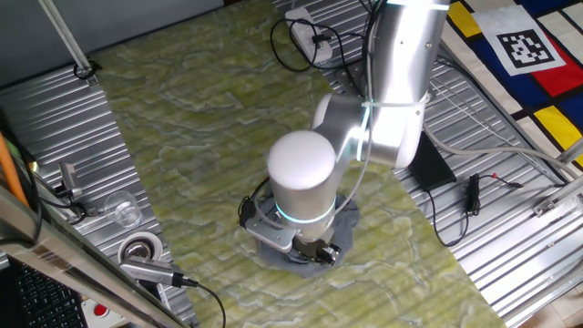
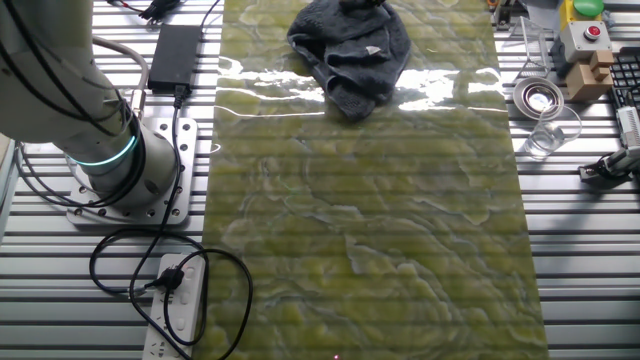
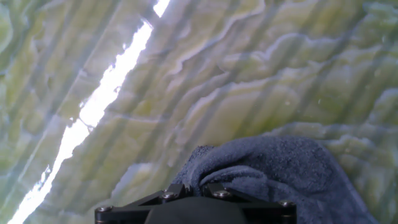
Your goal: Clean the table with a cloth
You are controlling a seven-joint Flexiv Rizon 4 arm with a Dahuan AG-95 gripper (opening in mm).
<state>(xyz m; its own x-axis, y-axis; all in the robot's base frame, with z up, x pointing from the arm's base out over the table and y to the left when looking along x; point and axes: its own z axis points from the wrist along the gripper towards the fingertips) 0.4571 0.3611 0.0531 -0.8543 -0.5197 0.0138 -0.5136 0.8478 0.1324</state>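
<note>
The table [image 1: 200,118] is a yellow-green marbled surface; it also shows in the other fixed view [image 2: 370,220] and fills the hand view [image 3: 217,74]. The blue-grey cloth [image 2: 350,50] lies bunched at one end of it, with a small pale tag. In one fixed view only the cloth's edge [image 1: 350,219] shows under the arm's white joint housing. My gripper [image 3: 194,190] is down on the cloth [image 3: 280,168], jaws shut with a fold of fabric pinched between them. In one fixed view the gripper [image 1: 310,248] is mostly hidden by the housing.
Ribbed metal panels flank the table. A glass cup [image 2: 545,135], a tape roll [image 2: 538,97] and a button box [image 2: 585,35] sit beside the cloth end. A power strip [image 2: 180,300], cables and a black adapter [image 2: 175,50] lie near the robot base [image 2: 110,170].
</note>
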